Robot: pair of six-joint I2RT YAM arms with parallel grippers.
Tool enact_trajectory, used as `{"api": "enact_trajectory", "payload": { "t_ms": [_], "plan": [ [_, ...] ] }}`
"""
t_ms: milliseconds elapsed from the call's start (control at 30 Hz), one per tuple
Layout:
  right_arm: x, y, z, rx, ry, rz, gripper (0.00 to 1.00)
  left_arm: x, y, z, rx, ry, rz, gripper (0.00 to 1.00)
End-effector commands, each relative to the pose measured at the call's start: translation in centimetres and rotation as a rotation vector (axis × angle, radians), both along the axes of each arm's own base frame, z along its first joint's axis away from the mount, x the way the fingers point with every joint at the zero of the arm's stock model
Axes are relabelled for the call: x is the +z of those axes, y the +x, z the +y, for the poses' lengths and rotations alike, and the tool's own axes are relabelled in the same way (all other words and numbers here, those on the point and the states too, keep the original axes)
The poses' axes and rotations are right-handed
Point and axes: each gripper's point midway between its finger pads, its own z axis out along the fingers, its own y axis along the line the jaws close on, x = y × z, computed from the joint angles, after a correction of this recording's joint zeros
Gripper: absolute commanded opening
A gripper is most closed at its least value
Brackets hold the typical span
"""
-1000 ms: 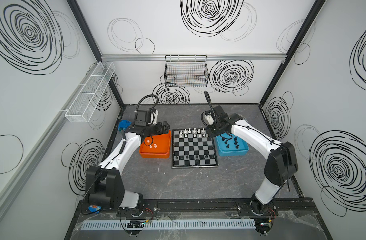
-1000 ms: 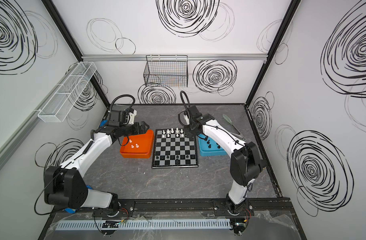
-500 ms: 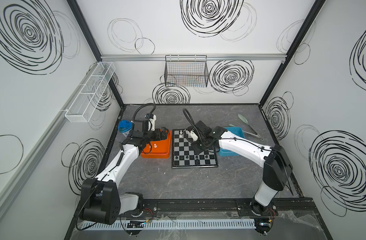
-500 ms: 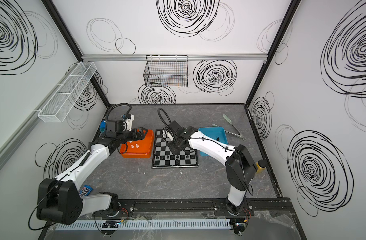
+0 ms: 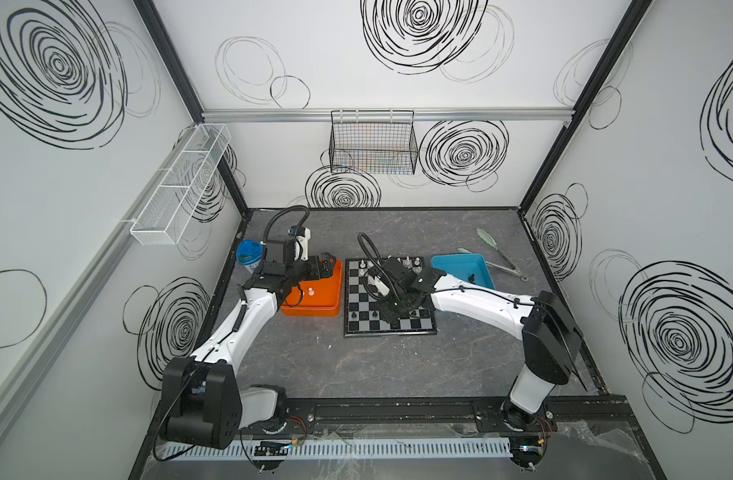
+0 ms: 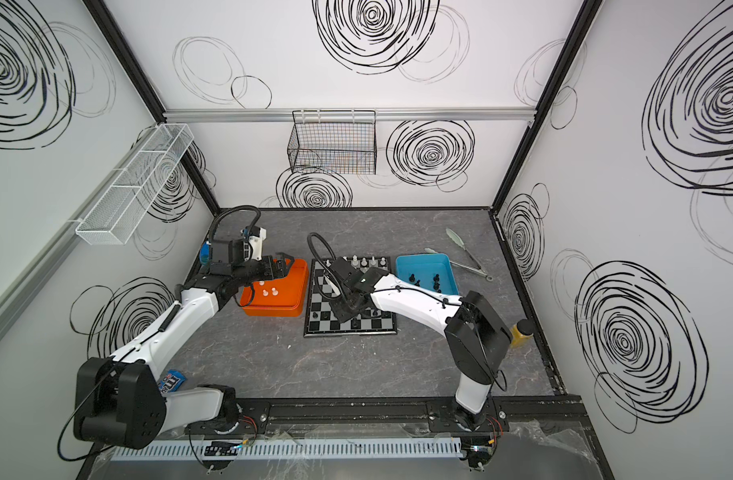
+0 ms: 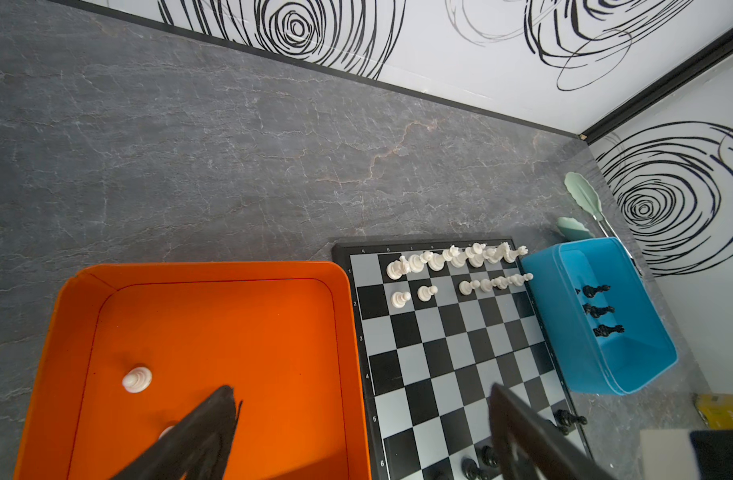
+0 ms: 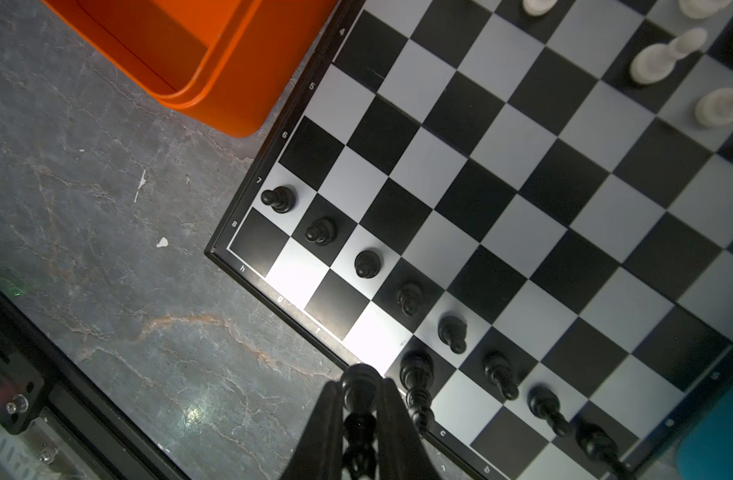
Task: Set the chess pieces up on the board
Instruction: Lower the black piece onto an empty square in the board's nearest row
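Note:
The board (image 5: 358, 299) lies mid-table, with white chess pieces (image 7: 452, 257) in its two far rows and black ones (image 8: 367, 264) in its near rows. In the right wrist view my right gripper (image 8: 358, 390) is shut on a tall black piece (image 8: 358, 384). It holds the piece at the board's near edge beside another tall black piece (image 8: 417, 370), and contact with the square cannot be told. My left gripper (image 7: 361, 390) is open and empty over the right rim of the orange tray (image 5: 311, 309). A white piece (image 7: 137, 379) stands in that tray. In both top views my right gripper (image 5: 392, 316) hangs low over the near rows.
A blue tray (image 5: 479, 262) right of the board holds black pieces (image 7: 597, 309). Tongs (image 5: 498, 257) lie behind it. A blue-lidded cup (image 5: 248, 257) stands at the far left, a yellow bottle (image 6: 520, 332) at the right wall, and a candy packet (image 6: 171, 380) by the left arm's base.
My right arm has moved over the board to its near rows, carrying the black piece. My left arm has shifted slightly over the orange tray, still open.

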Motion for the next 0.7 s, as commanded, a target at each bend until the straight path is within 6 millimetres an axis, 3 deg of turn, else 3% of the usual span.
{"api": "enact_trajectory", "payload": {
  "t_ms": [0, 667],
  "plan": [
    [-1.0, -0.1, 0.1, -0.009, -0.008, 0.005, 0.19, 0.9, 0.6, 0.2, 0.007, -0.018, -0.04, 0.97],
    [-3.9, -0.5, -0.5, -0.016, -0.049, 0.022, 0.2, 0.2, 0.7, 0.1, 0.001, -0.036, -0.016, 0.97]
  ]
}}
